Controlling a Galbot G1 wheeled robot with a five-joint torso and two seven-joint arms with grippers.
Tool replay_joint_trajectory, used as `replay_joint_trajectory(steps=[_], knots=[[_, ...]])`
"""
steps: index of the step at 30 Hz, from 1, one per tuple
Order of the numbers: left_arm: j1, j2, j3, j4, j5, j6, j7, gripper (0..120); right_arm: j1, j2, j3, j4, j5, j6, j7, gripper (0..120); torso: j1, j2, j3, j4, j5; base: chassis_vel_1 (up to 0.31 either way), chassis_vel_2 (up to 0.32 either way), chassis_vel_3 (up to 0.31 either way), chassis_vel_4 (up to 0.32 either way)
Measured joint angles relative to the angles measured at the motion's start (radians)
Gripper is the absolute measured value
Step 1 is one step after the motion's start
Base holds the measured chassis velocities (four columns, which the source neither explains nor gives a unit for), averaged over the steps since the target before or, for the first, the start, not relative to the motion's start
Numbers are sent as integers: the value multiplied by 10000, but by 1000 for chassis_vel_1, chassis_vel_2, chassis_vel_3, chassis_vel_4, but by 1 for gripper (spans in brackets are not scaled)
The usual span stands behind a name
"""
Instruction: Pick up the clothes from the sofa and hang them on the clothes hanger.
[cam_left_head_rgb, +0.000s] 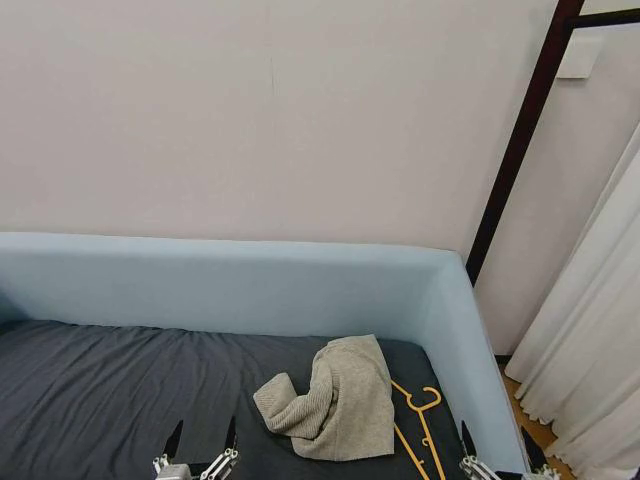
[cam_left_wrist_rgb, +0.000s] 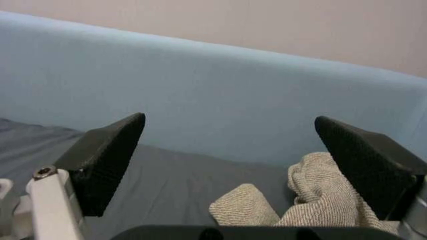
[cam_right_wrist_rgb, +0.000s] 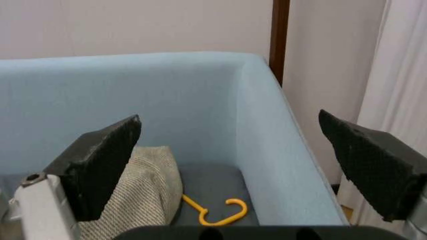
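The grey knitted garment (cam_left_head_rgb: 335, 400) lies crumpled on the dark seat cushion (cam_left_head_rgb: 100, 390), towards the right end of the pale blue sofa (cam_left_head_rgb: 250, 285). A yellow hanger (cam_left_head_rgb: 425, 415) lies flat between the garment and the sofa's right arm, touching the garment's edge. The left gripper (cam_left_head_rgb: 203, 437) hovers well above the cushion just left of the garment, jaws spread wide, holding nothing. The right gripper (cam_left_head_rgb: 497, 450) hangs over the near edge of the seat, in front of the hanger, also wide open and empty. A dark rack pole (cam_left_head_rgb: 520, 140) rises behind the corner, with a white curtain (cam_left_head_rgb: 600, 330) beside it.

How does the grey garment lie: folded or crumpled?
Crumpled: the grey knitted garment lies bunched on the sofa, beside the yellow hanger.
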Motion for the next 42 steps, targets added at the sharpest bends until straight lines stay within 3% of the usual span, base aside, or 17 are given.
replay_joint_trajectory(steps=[16,22,32,38,42], knots=[[36,-77,11,120,111,-1,-26,100,31,-200,-45,-93,146,-300,119,100,0,1,0,0,0,0,0,0,0],[95,-19,-39,171,149,-29,-23,100,116,-777,-279,-48,792,-958,311,100,0,0,0,-1,0,0,0,0,0],[144,8,-26,319,215,-111,-78,100,1261,-3080,-907,152,2905,-2850,849,100,0,0,0,-1,0,0,0,0,0],[154,-44,-70,350,272,-206,-6,100,3206,-4455,-1797,-80,4465,-4284,1078,100,0,-1,1,3,3,0,0,0,0],[144,-71,-94,359,297,-204,5,100,5090,-5659,-3027,-657,5728,-5285,1263,100,0,-1,2,-1,2,0,0,0,0]])
